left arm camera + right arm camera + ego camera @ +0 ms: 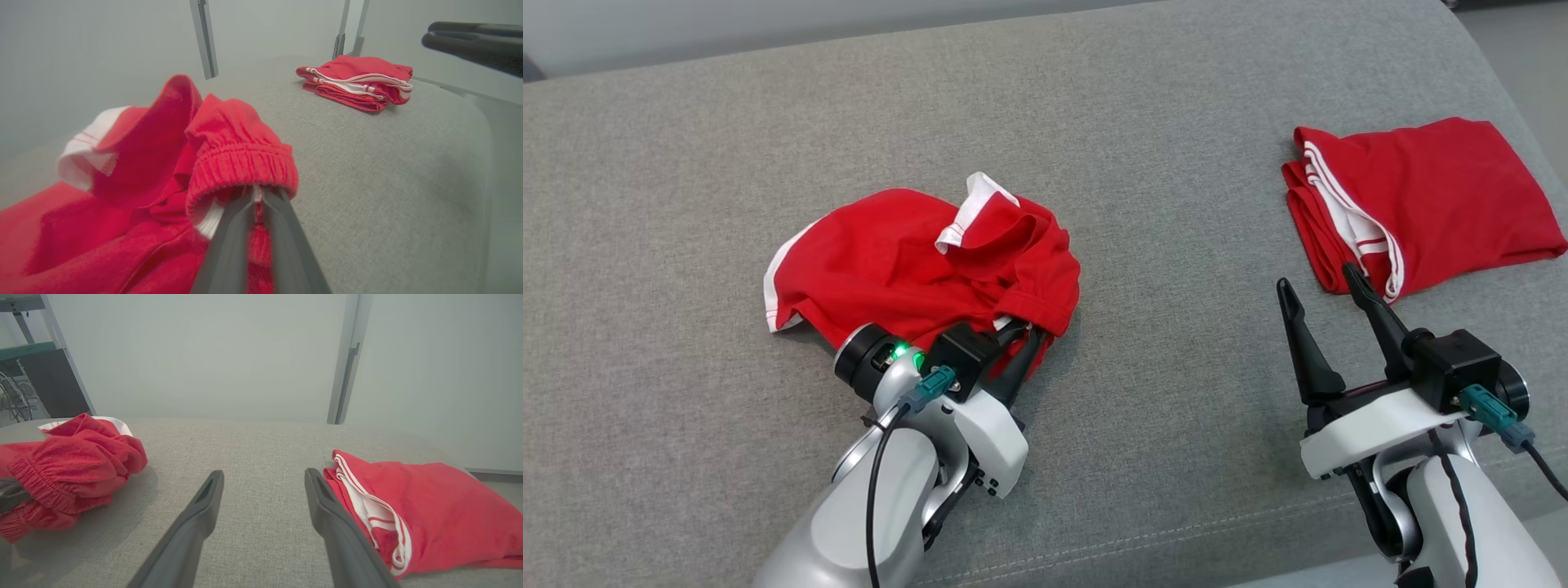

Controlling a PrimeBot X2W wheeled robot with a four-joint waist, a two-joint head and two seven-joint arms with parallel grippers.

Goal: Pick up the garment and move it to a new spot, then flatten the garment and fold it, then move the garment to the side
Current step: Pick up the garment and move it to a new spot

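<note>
My left tool [1025, 339] is clamped together on the garment [907, 261], a crumpled pair of red shorts with white trim lying left of centre on the cushion [1143, 147]. In the left wrist view the fingers [229, 245] pinch the elastic waistband [241, 163] right at its edge. That spot suits me: the band is the thickest, firmest hem, so a thin pinch there should not slip on the lift, and the cloth should hang from it in a predictable way. The grip sits low, close to the cushion, and most of the heap rests on the surface. I judge the hold is taken and the lift just begun. I cannot quite tell how many layers are caught, because the fingertips are buried under the band's fold.

My right tool [1319, 282] stands wide apart and empty over bare cushion. One fingertip is just beside the striped edge of the folded shorts [1437, 196] at the far right. Parked open there, it is ready to take a second corner once the cloth is up.

The bare stretch between the two red heaps looks the natural new spot. It has room to spread the garment flat, provided I stay off the folded shorts.
</note>
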